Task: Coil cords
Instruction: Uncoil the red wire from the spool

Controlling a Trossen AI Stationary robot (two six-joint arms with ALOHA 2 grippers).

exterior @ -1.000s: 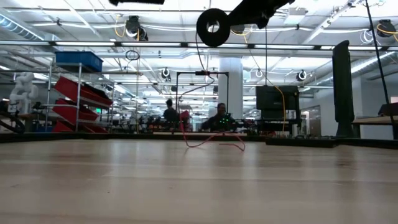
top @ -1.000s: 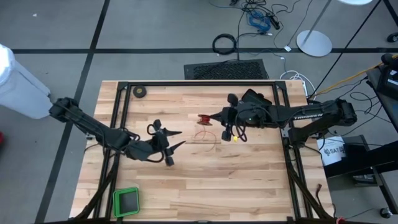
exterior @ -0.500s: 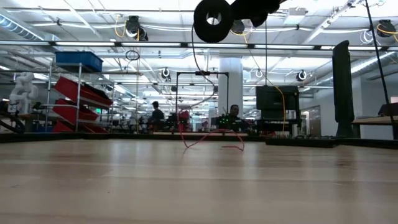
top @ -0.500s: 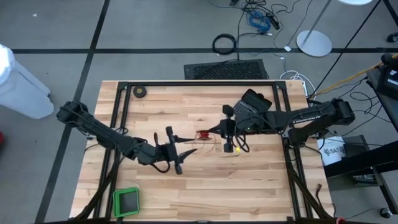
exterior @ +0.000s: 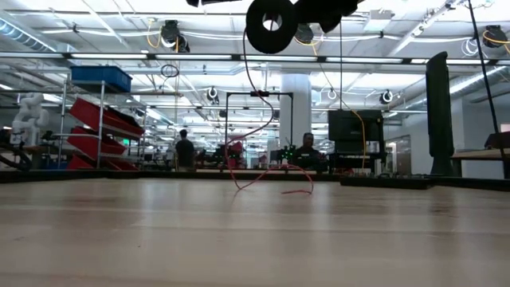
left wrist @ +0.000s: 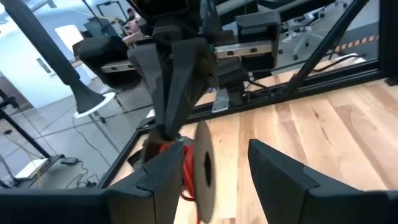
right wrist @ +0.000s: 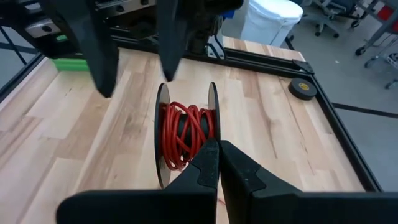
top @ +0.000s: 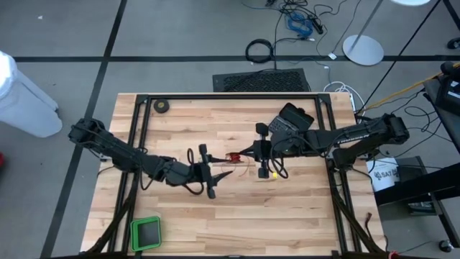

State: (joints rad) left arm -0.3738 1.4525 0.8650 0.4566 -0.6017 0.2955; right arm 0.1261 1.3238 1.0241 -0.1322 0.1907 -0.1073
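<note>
The cord is a thin red wire wound on a small black reel point(right wrist: 186, 134) with two flat flanges. My right gripper point(right wrist: 217, 146) is shut on the reel and keeps it in the air over the table's middle point(top: 233, 157). From the reel point(exterior: 271, 24) the free wire point(exterior: 245, 88) hangs down, and its end loops point(exterior: 275, 179) lie on the wood. My left gripper point(left wrist: 216, 151) is open and level, coming from the table's left point(top: 224, 173). Its fingers stand close by the reel point(left wrist: 202, 168), one to each side, touching nothing that I can see. My right gripper pinches the rim of one reel flange point(right wrist: 212, 127) between its two shut fingers. It comes from the table's right, slanting a little downward. The reel is lifted clear, its flanges upright, and the wire hangs slack below it onto the table.
A black tape roll point(top: 162, 106) lies at the far left corner, a green box point(top: 146, 232) at the near left. Black frame rails point(top: 215, 96) run along the far edge and both sides. Bare wood lies near the front edge.
My left gripper has moved toward the table's right, up to the reel, and has rolled about its own line, staying open. My right gripper has carried the reel a little toward the near edge. The wire loops on the table have shifted with it.
</note>
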